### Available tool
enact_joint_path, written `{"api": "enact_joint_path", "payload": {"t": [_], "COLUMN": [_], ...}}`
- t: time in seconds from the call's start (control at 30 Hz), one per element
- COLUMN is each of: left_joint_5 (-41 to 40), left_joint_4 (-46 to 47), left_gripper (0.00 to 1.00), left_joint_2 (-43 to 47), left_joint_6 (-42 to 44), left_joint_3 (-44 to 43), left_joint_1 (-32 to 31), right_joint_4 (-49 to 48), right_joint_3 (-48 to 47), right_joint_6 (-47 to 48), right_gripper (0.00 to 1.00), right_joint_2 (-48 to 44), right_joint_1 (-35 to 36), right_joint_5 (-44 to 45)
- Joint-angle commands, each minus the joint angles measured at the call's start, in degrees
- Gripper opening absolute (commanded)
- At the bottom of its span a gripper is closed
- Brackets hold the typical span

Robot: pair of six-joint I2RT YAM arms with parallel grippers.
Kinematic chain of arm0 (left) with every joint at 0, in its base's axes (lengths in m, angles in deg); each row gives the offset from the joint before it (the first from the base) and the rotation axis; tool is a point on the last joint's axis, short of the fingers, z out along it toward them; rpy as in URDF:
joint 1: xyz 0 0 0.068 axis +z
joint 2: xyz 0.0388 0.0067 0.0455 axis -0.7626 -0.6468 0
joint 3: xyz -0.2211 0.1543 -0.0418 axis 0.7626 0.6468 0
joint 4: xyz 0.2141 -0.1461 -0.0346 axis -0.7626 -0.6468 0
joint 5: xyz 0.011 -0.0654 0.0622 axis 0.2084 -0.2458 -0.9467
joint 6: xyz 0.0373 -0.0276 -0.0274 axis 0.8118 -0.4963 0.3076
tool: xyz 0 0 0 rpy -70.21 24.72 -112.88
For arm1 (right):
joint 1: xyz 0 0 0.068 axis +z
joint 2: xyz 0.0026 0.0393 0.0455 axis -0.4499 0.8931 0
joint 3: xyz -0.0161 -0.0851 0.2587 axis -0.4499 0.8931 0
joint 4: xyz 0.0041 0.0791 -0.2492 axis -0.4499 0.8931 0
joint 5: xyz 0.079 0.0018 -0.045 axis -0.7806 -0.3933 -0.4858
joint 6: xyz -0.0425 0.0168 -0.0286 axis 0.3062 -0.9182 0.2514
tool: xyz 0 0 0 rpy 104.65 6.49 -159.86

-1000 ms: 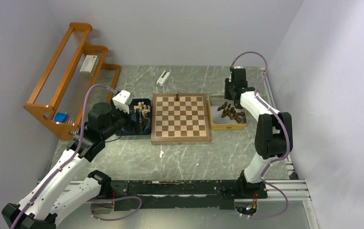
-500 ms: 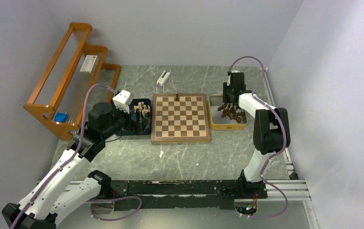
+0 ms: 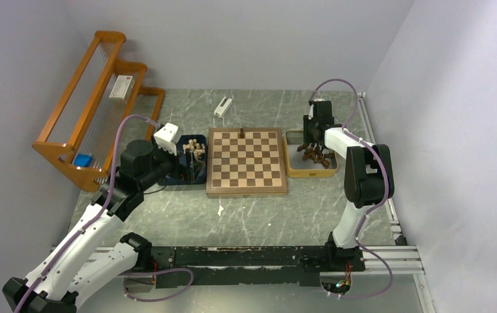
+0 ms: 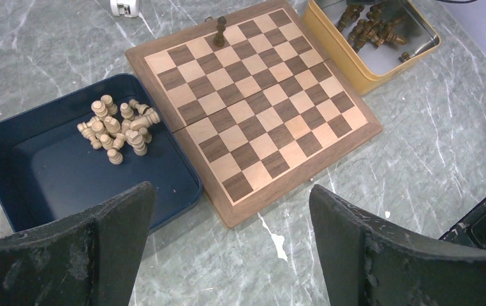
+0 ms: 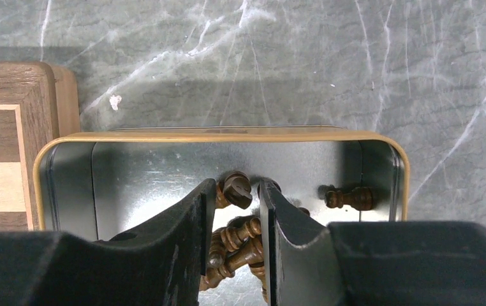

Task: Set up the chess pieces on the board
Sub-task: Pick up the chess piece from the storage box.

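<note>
The board [image 3: 246,161] lies mid-table and also shows in the left wrist view [image 4: 259,108]. One dark piece [image 3: 241,132] stands on its far edge row [image 4: 219,32]. Pale pieces [image 3: 195,148] lie heaped in the dark blue tray [image 3: 184,177], as the left wrist view [image 4: 118,127] shows. Dark pieces [image 3: 316,155] lie in the yellow tray [image 3: 311,172]. My right gripper [image 5: 237,186] is down in the yellow tray [image 5: 221,136], jaws narrowly open with dark pieces [image 5: 243,236] between them. My left gripper [image 4: 231,191] is wide open and empty, held above the table by the board's left edge.
A wooden rack [image 3: 96,104] stands at the far left with a white box and a blue item on it. A small white object [image 3: 223,106] lies behind the board. A metal rail [image 3: 383,163] runs along the right table edge.
My right gripper has moved down into the yellow tray, onto the dark pieces. The left arm has not moved.
</note>
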Motion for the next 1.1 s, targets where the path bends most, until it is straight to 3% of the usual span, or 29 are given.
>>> {"api": "enact_joint_path", "payload": {"t": [0.0,0.27,0.67,1.07], "left_joint_5": [-0.2,-0.1,-0.1,0.0], "left_joint_4": [0.7,0.7,0.7,0.8], "left_gripper": [0.95,0.95,0.95,0.95], "left_joint_2": [-0.1,0.1,0.2,0.2], "left_joint_6": [0.6,0.6,0.4,0.4], "left_joint_3": [-0.2,-0.2,-0.1,-0.1], "left_joint_1": [-0.4,-0.4,-0.3,-0.4], "right_joint_4": [-1.2,-0.3,1.4,6.0], "right_joint_3": [-0.1,-0.4,-1.1,-2.0], "right_joint_6": [0.4,0.2,-0.5,-1.9], "right_gripper": [0.35,0.31,0.09,0.0], "right_joint_2": [1.2,1.4,-0.6,-5.8], "right_joint_1": [-0.6,-0.6,-0.5,1.0], "right_joint_5": [-1.6,-2.7,-0.8,2.2]}}
